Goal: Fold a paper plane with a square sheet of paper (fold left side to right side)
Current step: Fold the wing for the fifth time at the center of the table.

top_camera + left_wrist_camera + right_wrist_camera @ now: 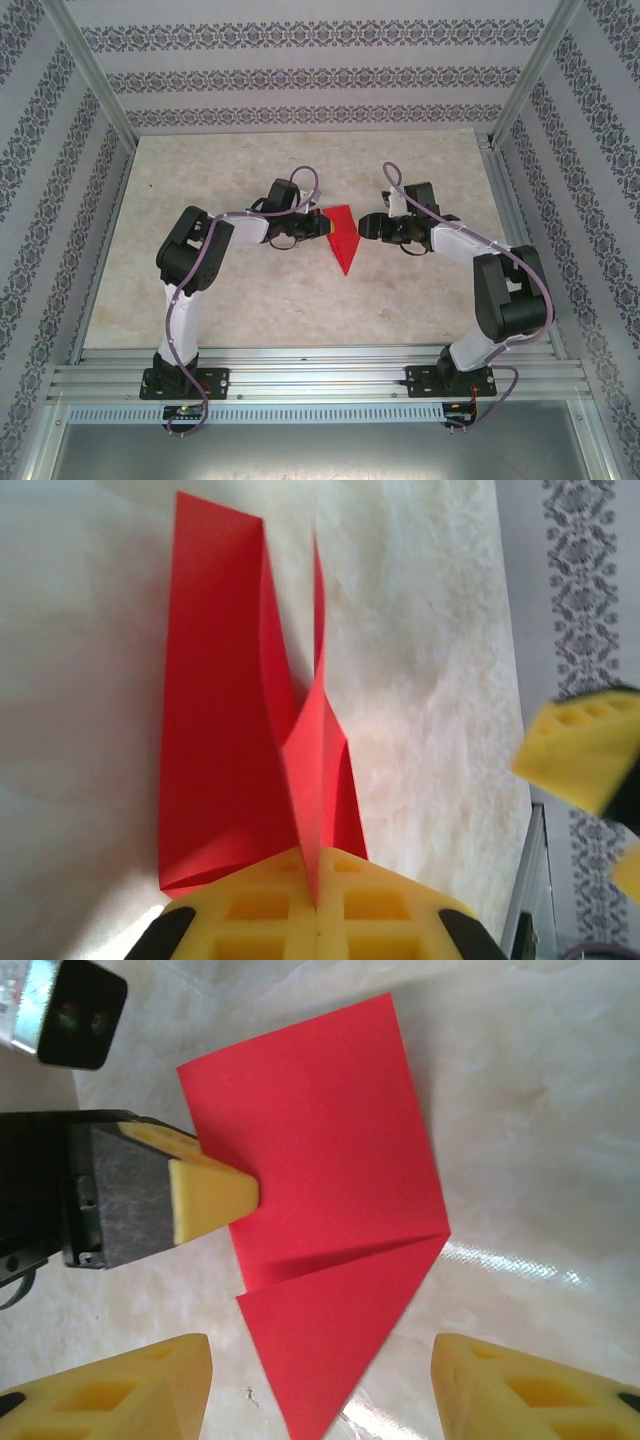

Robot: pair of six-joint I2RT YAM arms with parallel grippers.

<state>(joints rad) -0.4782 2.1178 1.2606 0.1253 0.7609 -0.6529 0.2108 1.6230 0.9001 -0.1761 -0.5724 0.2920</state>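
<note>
The red sheet of paper (343,238) lies mid-table, folded into a paper-plane shape whose point faces the near edge. My left gripper (318,228) sits at its left side. In the left wrist view the left gripper (318,865) is shut on a raised flap of the sheet of paper (215,730). My right gripper (366,227) stands just right of the sheet, open. In the right wrist view the right gripper (320,1360) straddles the pointed end of the sheet of paper (330,1160) without touching it, and the left gripper's yellow fingers (212,1198) rest on the sheet's left edge.
The pale marbled table (250,300) is bordered by aluminium rails (300,375) at the near edge and by patterned walls (300,75) on the other three sides. Bare tabletop spreads on both sides of the arms.
</note>
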